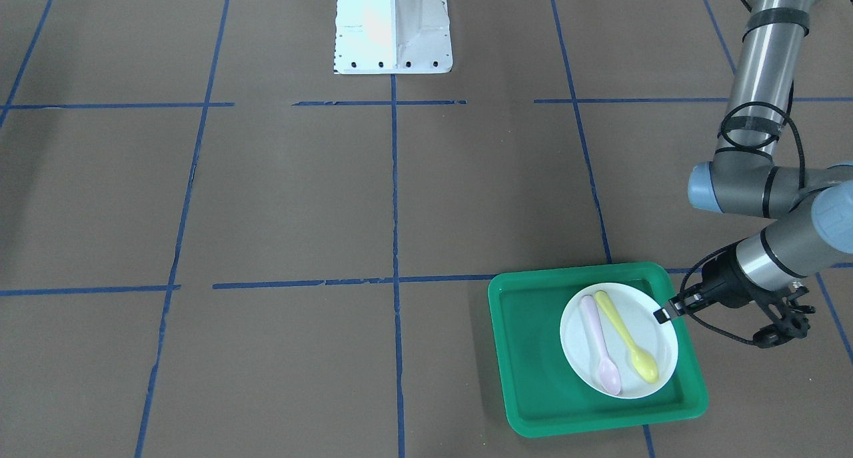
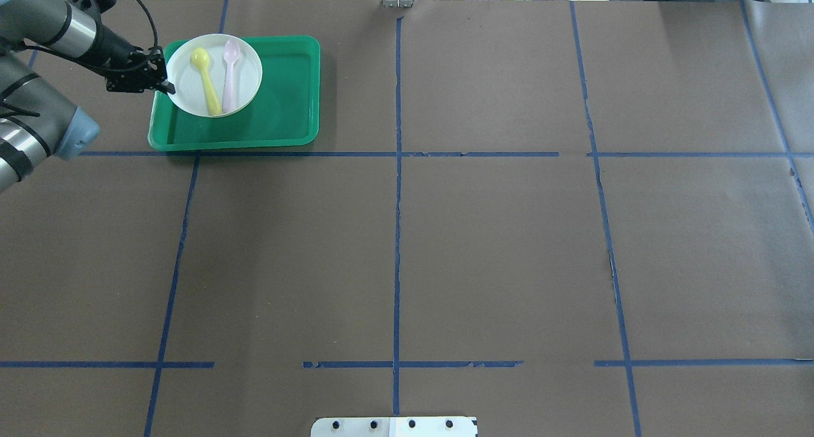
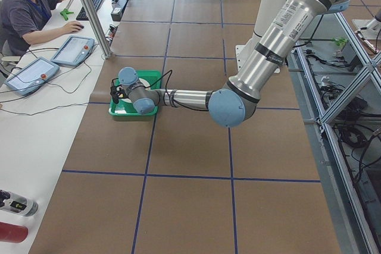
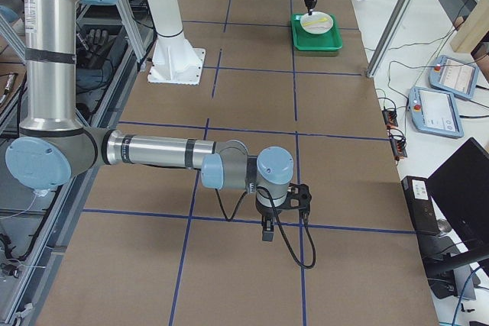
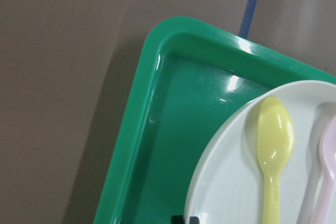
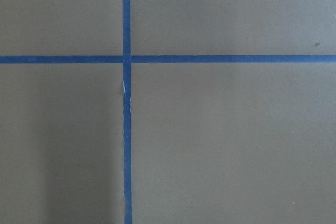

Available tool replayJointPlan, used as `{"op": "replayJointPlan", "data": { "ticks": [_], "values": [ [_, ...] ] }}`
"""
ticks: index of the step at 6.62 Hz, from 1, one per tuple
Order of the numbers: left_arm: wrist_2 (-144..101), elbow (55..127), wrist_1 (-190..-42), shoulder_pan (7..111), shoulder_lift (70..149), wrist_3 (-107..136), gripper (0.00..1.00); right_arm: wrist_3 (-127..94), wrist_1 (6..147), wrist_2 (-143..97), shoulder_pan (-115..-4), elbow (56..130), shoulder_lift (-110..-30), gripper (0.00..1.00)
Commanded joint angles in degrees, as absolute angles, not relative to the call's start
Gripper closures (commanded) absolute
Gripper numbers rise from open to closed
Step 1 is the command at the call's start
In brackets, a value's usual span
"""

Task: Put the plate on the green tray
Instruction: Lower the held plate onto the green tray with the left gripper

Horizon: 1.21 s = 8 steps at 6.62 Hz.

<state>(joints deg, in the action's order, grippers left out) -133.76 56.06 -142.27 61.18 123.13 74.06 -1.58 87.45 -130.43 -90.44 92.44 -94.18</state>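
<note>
Black left claw (image 1: 663, 313) is pinched narrow on the rim of the plate (image 1: 576, 341), which is held up just past its tips, above the green tray (image 1: 526, 351). Pink spoon (image 1: 600, 345) and yellow spoon (image 1: 626, 338) lie parallel, crosswise to the claw's reach. Right claw (image 4: 267, 230) hangs over bare tabletop (image 4: 344, 265); I cannot tell its opening.

The table (image 2: 509, 246) is covered with a matte brown sheet, divided into large rectangles by blue tape lines (image 2: 397, 233) that are chipped and broken in places. The green tray (image 2: 286, 100) lies flat on it at the far left, its near rim just beyond a tape line. The robot's white base plate (image 2: 394, 426) sits at the middle of the near edge.
</note>
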Motion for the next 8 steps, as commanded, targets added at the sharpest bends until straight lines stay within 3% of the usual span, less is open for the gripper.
{"op": "replayJointPlan", "data": {
  "ticks": [1, 3, 4, 5, 6, 8],
  "values": [
    [-131.66, 54.68, -143.96, 58.72, 123.57, 75.94, 1.00, -1.58, 87.45, -130.43, -90.44, 92.46, -94.13, 0.00],
    [-131.57, 54.23, -144.14, 58.45, 123.49, 75.85, 1.00, -1.58, 87.45, -130.43, -90.44, 92.46, -94.13, 0.00],
    [-131.57, 54.23, -144.14, 58.45, 123.40, 75.85, 0.89, -1.58, 87.45, -130.43, -90.44, 92.46, -94.13, 0.00],
    [-131.66, 54.32, -144.14, 58.53, 123.31, 75.94, 0.30, -1.58, 87.45, -130.43, -90.44, 92.37, -94.22, 0.00],
    [-131.57, 54.58, -144.49, 58.54, 123.14, 75.50, 0.00, -1.58, 87.45, -130.43, -90.44, 92.46, -94.22, 0.00],
    [-132.27, 56.41, -144.14, 61.33, 122.96, 74.10, 0.00, -1.58, 87.45, -130.43, -90.44, 92.46, -94.13, 0.00]
  ]
}}
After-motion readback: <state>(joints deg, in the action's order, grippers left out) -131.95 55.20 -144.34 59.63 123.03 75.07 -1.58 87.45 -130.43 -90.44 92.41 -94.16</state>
